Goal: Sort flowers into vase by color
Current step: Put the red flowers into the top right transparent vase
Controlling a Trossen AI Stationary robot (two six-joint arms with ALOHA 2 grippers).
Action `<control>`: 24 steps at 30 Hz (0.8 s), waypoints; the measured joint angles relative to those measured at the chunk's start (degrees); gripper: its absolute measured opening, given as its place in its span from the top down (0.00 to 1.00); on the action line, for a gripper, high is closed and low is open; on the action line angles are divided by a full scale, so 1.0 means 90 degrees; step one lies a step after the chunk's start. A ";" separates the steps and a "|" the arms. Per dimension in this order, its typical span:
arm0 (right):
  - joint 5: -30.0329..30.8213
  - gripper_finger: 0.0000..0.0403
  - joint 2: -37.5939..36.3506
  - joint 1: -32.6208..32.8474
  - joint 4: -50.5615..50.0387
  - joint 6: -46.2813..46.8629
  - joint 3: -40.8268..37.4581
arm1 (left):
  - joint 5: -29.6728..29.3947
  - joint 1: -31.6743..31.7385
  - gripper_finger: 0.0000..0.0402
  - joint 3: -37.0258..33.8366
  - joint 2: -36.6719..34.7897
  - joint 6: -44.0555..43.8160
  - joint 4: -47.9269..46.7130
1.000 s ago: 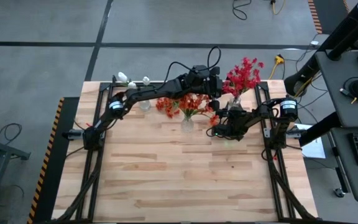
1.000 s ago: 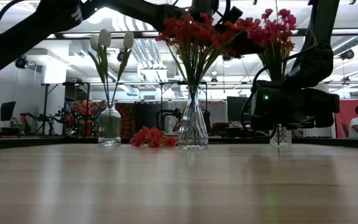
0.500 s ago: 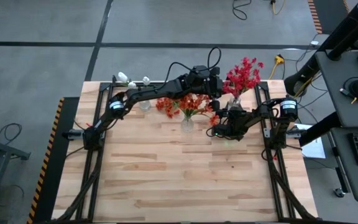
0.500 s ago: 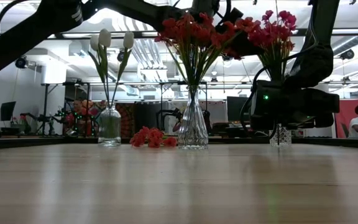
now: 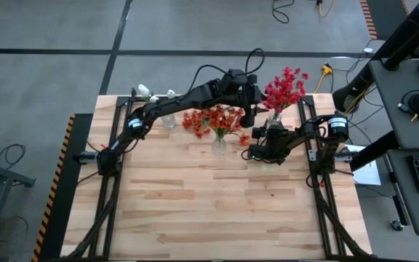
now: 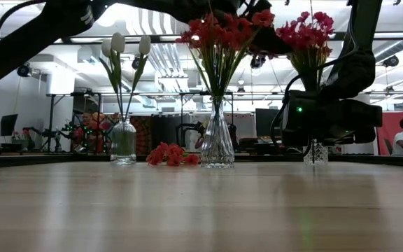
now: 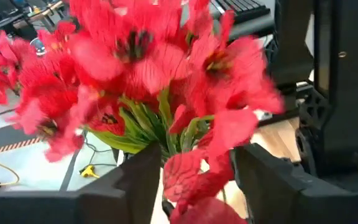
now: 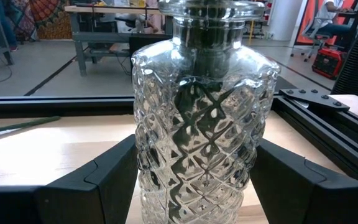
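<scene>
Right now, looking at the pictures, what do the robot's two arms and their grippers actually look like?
Both are dark, jointed arms. The left arm has a pale round patch near its base joint and a black cable looping above its wrist. The right arm carries a similar pale patch. The left gripper and right gripper each have two black, angular, blocky fingers.

White flowers (image 6: 127, 47) stand upright in a round glass vase (image 6: 123, 142), orange-red flowers (image 6: 219, 33) in a tall fluted vase (image 6: 217, 143) at the middle, crimson flowers (image 6: 305, 33) in a cut-glass vase (image 8: 201, 112). One more orange-red flower (image 6: 168, 155) lies flat on the table between the first two vases.
</scene>
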 joint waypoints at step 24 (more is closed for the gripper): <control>-0.0046 0.20 -0.0036 0.0007 -0.0031 -0.0143 0.0005 | -0.0278 0.0087 0.39 0.0238 -0.1158 0.0650 -0.1536</control>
